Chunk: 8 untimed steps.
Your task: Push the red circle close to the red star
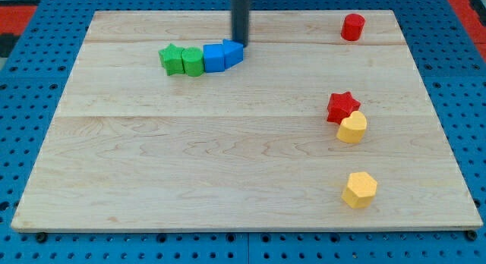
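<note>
The red circle (352, 26) stands near the view's top right corner of the wooden board (228, 173). The red star (342, 106) lies well below it, at the view's right, touching a yellow heart-like block (352, 128). My tip (241, 42) is at the view's top centre, far left of the red circle, right at the top of a blue block (233, 51).
A row of touching blocks lies at the view's top left: a green star (172, 59), a green block (192, 62), a blue cube (214, 57) and the blue block. A yellow hexagon (359, 190) lies at the view's bottom right.
</note>
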Available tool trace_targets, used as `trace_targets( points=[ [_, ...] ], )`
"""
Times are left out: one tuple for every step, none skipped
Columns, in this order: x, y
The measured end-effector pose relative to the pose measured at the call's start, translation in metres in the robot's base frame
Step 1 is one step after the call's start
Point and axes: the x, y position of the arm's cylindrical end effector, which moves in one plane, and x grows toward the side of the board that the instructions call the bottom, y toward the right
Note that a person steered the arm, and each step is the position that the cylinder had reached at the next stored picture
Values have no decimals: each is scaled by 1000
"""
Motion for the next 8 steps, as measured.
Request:
trace_targets(
  points=[
    [-1,-6],
    [-13,10],
    [-18,10],
    [-21,10],
    [-24,14],
    [-70,49],
    [-90,103],
    [-89,150]
  ],
)
